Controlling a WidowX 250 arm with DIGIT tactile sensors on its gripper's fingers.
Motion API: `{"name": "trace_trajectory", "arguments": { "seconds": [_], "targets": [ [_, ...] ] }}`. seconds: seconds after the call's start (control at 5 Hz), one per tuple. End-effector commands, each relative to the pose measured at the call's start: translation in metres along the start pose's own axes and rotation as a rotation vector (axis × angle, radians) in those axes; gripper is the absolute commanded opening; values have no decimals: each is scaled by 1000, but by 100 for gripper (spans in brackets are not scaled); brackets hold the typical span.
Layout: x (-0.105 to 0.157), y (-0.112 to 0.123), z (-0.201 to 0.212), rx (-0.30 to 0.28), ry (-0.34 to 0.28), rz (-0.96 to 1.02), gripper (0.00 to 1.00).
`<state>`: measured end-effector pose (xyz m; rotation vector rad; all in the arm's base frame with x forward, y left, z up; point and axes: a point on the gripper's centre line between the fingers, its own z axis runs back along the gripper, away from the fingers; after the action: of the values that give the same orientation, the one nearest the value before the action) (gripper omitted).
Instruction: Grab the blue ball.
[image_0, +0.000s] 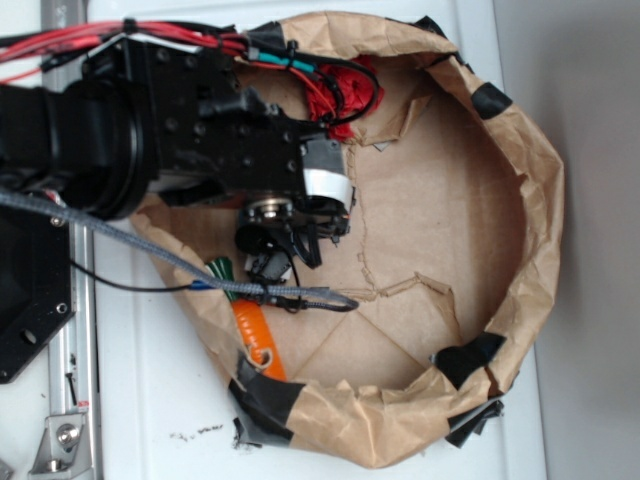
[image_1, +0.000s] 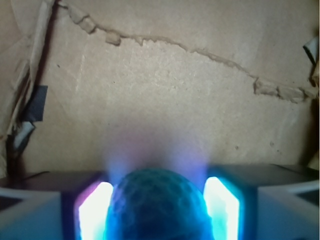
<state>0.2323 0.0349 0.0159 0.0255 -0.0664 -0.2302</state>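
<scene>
Gripper (image_1: 159, 210) (fingers lit) straddles blue ball (image_1: 159, 207).

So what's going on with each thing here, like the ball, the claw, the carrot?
Ball: between the fingers, pads close on both sides.
Gripper: appears shut on the ball, low inside the paper ring.
Carrot: lying loose by the ring's wall, untouched.
Red cloth: bunched at the ring's edge, partly hidden by the arm.
</scene>
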Motion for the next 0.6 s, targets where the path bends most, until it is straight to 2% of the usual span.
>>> {"name": "trace_trajectory", "arguments": {
  "seconds": [0.0, 0.2, 0.4],
  "targets": [
    [5, 9, 8, 26, -27, 1, 0],
    [5, 10, 18, 27, -38, 2, 0],
    [10, 12, 63, 18, -79, 41, 0]
  ]
}}
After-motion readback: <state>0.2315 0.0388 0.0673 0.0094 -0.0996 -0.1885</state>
